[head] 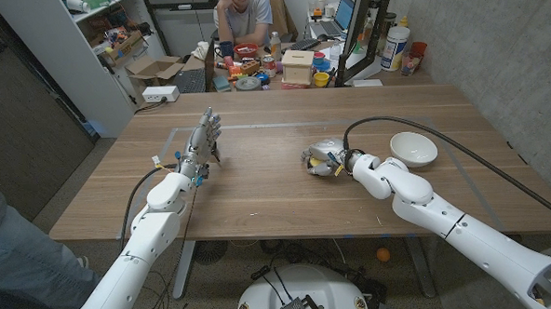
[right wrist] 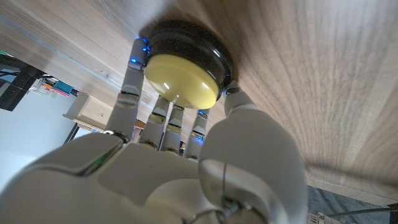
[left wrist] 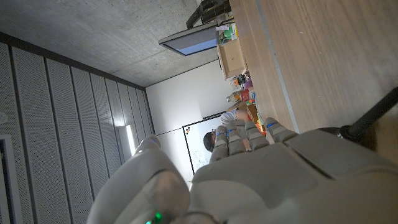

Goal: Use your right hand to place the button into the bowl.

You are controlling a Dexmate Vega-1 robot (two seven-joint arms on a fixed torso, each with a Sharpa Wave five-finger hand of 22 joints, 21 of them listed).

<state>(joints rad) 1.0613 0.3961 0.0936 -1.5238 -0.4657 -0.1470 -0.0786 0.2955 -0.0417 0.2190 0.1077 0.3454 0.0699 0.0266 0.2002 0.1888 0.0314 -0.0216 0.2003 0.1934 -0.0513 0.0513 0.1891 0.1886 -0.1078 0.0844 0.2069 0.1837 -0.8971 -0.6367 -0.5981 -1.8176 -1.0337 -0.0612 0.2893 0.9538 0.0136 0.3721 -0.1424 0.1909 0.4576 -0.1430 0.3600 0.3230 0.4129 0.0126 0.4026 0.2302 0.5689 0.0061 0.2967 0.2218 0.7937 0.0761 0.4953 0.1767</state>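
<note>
- Wooden boards make up the worktop [head: 258, 174], on which everything for the task is laid out.
- At the robot's right side of the worktop a white bowl [head: 413, 148] is seen, upright and with nothing visible inside it.
- The right hand [head: 326, 159] is placed just beside the bowl, on the side towards the middle of the worktop, with its fingers [right wrist: 129, 81] closed around the button [right wrist: 183, 68].
- The left hand [head: 200, 144] is held upright and well apart from the bowl, fingers spread, nothing gripped.
- The button is shown in the right wrist view as a round, pale yellow cap seated in a black ring; it is judged to be still on, or barely off, the wood, though contact cannot be told for certain.
- The step in hand is judged to be the grasp itself. A lift is called for next, then a short carry over the rim and a release inside the bowl.
- Slipping is a risk, since the smooth black ring is held only at its edge.
</note>
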